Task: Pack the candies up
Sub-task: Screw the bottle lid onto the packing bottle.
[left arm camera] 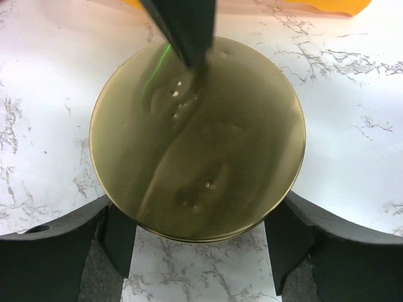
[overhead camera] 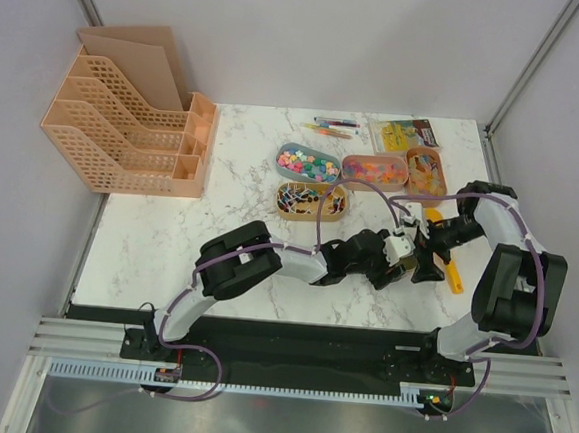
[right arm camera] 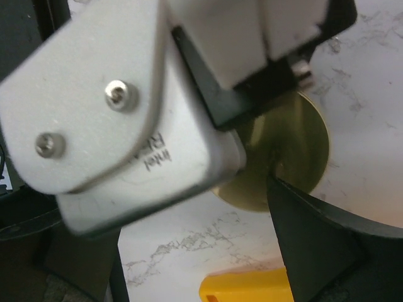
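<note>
While the round, glossy brass-coloured disc [left arm camera: 198, 138] tops a container on the veined marble worktop [left arm camera: 352, 126], left claw [left arm camera: 201, 223] spread astride its rim, contact not discernible, right claw [overhead camera: 429, 261] spread wide beside it, candies [overhead camera: 308, 163] — tiny, bright — in oval trays [overhead camera: 279, 158] behind.

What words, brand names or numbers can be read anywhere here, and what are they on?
"intel": on the white plastic camera casing, in the right wrist view.
Beneath it, a second word beginning "Re": the rest is too blurred to read.
Yellow and red printed packets at the table's back right: print too small to read.
Shiny gold round disc: no lettering visible.
</note>
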`<move>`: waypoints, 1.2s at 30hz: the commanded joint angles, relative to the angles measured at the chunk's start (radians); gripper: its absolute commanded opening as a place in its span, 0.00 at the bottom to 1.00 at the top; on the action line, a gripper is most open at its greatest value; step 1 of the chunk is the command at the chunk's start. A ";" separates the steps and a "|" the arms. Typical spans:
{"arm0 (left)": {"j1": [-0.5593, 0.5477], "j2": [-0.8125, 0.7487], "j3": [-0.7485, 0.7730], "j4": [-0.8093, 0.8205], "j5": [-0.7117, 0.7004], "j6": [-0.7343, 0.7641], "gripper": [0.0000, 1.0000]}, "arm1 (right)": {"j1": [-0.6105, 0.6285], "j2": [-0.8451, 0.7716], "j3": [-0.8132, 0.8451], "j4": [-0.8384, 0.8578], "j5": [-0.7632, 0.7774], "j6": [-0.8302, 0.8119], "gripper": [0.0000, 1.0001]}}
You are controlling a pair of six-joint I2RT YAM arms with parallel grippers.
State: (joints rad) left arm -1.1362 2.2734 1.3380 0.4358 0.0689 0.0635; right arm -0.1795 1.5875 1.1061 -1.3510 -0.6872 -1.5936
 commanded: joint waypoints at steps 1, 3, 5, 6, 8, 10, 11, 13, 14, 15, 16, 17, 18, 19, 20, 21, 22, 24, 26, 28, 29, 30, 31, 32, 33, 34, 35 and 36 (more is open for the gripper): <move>-0.045 0.198 -0.180 -0.680 0.040 0.033 0.42 | -0.031 -0.009 0.085 -0.026 0.101 0.002 0.98; -0.045 0.201 -0.180 -0.678 0.046 0.035 0.38 | -0.049 -0.015 0.119 -0.043 0.118 -0.043 0.98; -0.045 0.207 -0.175 -0.678 0.049 0.039 0.35 | -0.052 0.003 0.147 -0.059 0.144 -0.101 0.98; -0.043 0.212 -0.175 -0.681 0.051 0.039 0.34 | -0.057 0.020 0.155 -0.074 0.146 -0.123 0.98; -0.045 0.215 -0.174 -0.681 0.051 0.044 0.32 | -0.060 0.081 0.196 -0.108 0.121 -0.145 0.98; -0.045 0.216 -0.175 -0.683 0.057 0.044 0.31 | -0.060 0.124 0.230 -0.111 0.094 -0.141 0.98; -0.043 0.218 -0.175 -0.683 0.061 0.045 0.31 | -0.057 0.132 0.236 -0.111 0.084 -0.155 0.98; -0.043 0.218 -0.177 -0.684 0.081 0.048 0.28 | -0.040 0.146 0.244 -0.109 0.089 -0.155 0.98; -0.042 0.222 -0.177 -0.686 0.089 0.050 0.28 | -0.031 0.144 0.241 -0.109 0.092 -0.155 0.98; -0.040 0.222 -0.175 -0.687 0.098 0.053 0.27 | -0.031 0.140 0.230 -0.111 0.091 -0.173 0.98; -0.039 0.224 -0.177 -0.687 0.109 0.055 0.26 | -0.031 0.120 0.201 -0.112 0.089 -0.184 0.98; -0.037 0.225 -0.177 -0.687 0.112 0.058 0.26 | -0.031 0.106 0.184 -0.112 0.087 -0.198 0.98; -0.036 0.228 -0.175 -0.690 0.120 0.058 0.25 | -0.031 0.094 0.166 -0.112 0.086 -0.244 0.98; -0.031 0.238 -0.172 -0.697 0.137 0.062 0.25 | -0.031 0.071 0.134 -0.111 0.086 -0.268 0.98; -0.028 0.241 -0.168 -0.700 0.137 0.068 0.24 | -0.029 0.063 0.120 -0.111 0.087 -0.296 0.98; -0.027 0.244 -0.166 -0.701 0.140 0.073 0.24 | -0.025 0.054 0.110 -0.112 0.098 -0.328 0.98; -0.020 0.248 -0.166 -0.703 0.138 0.076 0.24 | -0.018 0.054 0.094 -0.111 0.106 -0.345 0.98; -0.016 0.261 -0.158 -0.704 0.138 0.082 0.24 | -0.002 0.055 0.077 -0.112 0.124 -0.377 0.98; -0.013 0.281 -0.142 -0.723 0.131 0.082 0.24 | 0.014 0.068 0.063 -0.111 0.140 -0.405 0.98; -0.013 0.291 -0.134 -0.729 0.126 0.081 0.24 | 0.025 0.078 0.072 -0.111 0.126 -0.405 0.98; -0.013 0.294 -0.129 -0.732 0.124 0.081 0.24 | 0.034 0.081 0.075 -0.111 0.121 -0.408 0.98; -0.013 0.296 -0.131 -0.730 0.121 0.081 0.24 | 0.038 0.095 0.080 -0.111 0.118 -0.408 0.98; -0.013 0.296 -0.129 -0.730 0.118 0.081 0.24 | 0.044 0.104 0.093 -0.109 0.117 -0.404 0.98; -0.013 0.296 -0.128 -0.733 0.117 0.081 0.23 | 0.049 0.114 0.103 -0.109 0.104 -0.384 0.98; -0.013 0.298 -0.129 -0.736 0.117 0.079 0.24 | 0.051 0.130 0.112 -0.111 0.100 -0.378 0.98; -0.013 0.296 -0.128 -0.736 0.118 0.078 0.23 | 0.051 0.137 0.121 -0.111 0.097 -0.373 0.98; -0.013 0.296 -0.128 -0.736 0.118 0.079 0.23 | 0.052 0.137 0.123 -0.109 0.097 -0.373 0.98; -0.013 0.296 -0.129 -0.738 0.117 0.078 0.24 | 0.052 0.134 0.121 -0.109 0.100 -0.371 0.98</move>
State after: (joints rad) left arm -1.1229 2.2887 1.3487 0.4416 0.1692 0.1093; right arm -0.1654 1.7020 1.2106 -1.3365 -0.5739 -1.9480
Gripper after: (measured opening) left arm 0.760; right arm 0.982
